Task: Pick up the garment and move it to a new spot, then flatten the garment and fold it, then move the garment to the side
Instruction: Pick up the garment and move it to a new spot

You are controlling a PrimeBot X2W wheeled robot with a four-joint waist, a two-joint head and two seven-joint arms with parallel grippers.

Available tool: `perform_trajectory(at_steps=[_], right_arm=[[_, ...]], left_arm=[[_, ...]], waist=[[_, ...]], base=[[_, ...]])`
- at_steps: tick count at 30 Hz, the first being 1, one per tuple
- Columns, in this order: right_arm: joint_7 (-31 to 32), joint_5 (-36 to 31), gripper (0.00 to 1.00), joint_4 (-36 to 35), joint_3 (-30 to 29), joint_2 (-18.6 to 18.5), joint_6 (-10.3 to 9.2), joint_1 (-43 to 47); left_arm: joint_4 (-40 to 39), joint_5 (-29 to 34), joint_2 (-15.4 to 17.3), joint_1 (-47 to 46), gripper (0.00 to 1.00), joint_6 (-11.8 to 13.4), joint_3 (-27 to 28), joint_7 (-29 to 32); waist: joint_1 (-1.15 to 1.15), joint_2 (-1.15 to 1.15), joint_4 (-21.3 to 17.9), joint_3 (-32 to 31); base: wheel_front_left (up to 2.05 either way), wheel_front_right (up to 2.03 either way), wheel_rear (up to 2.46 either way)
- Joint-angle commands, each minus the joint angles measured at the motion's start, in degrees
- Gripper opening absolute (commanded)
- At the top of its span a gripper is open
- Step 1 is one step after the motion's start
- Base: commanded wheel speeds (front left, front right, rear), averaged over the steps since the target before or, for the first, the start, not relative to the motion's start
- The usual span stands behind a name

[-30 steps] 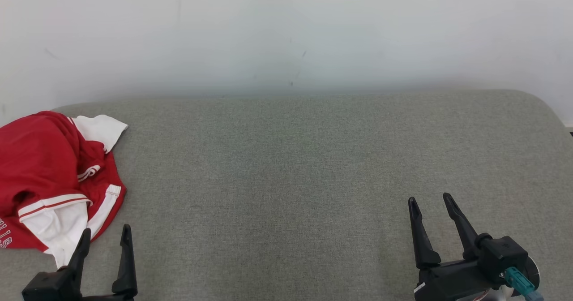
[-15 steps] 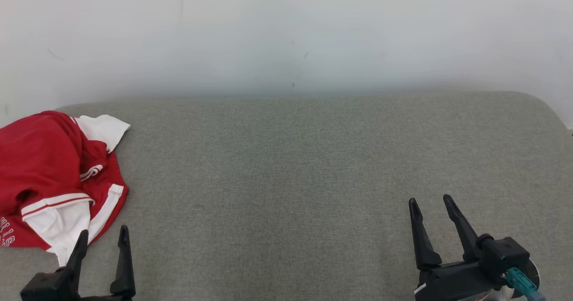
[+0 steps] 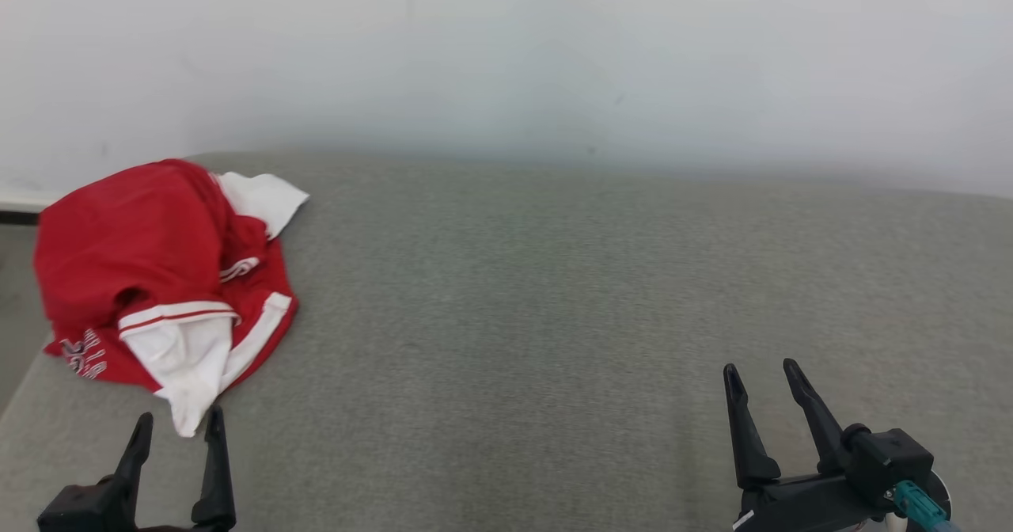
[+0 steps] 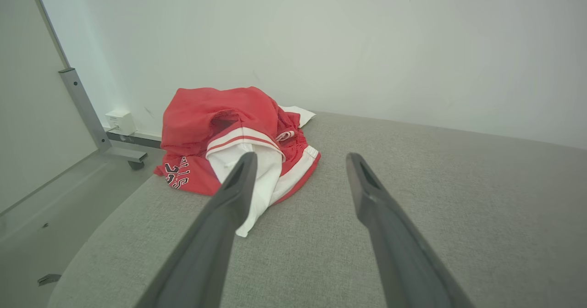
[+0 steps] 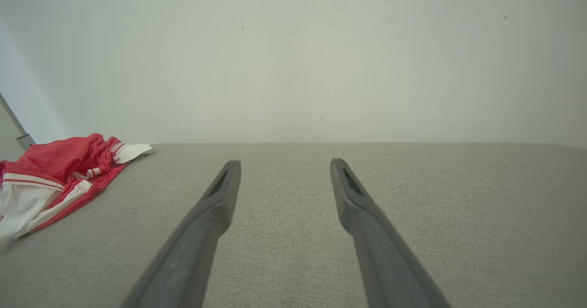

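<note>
One broad grey padded surface [image 3: 554, 294]. At its left end lies the one garment [image 3: 150, 255], red with white trim, crumpled. It looks soft, light and floppy, so the near white flap is the likely pinch point. There are two grippers. The left gripper [image 3: 179, 421] sits just short of it, fingers apart and empty, and the right gripper [image 3: 760, 374] is well away, also spread.
</note>
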Motion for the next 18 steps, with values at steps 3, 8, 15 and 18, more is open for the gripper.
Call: perform_trajectory(at_steps=[3, 8, 15, 18], right_arm=[[-0.16, 0.37, 1.0, 0.46, -0.02, -0.11, -0.12, 0.48], [-0.26, 0.23, 1.0, 0.93, 0.12, -0.11, -0.12, 0.74], [-0.49, 0.49, 1.0, 1.74, 0.67, -0.11, -0.12, 0.39], [-0.46, 0.54, 1.0, 2.09, 1.09, -0.11, -0.12, 0.32]], left_arm=[[0.44, -0.01, 0.45, 0.51, 1.0, 0.51, 0.39, -0.75], [1.18, -0.19, 0.75, 0.66, 1.0, 0.74, 0.64, -1.35], [2.33, -0.35, 0.77, 1.07, 1.0, 1.3, 0.46, -2.23], [2.29, -0.31, 0.85, 1.34, 1.0, 1.56, 0.61, -2.52]], waist=[[0.0, 0.0, 4.79, 0.29], [0.0, 0.0, 9.01, 0.29], [0.0, 0.0, 14.88, 0.12], [0.0, 0.0, 16.4, 0.02]], base=[[0.0, 0.0, 0.0], [0.0, 0.0, 0.0], [0.0, 0.0, 0.0], [0.0, 0.0, 0.0]])
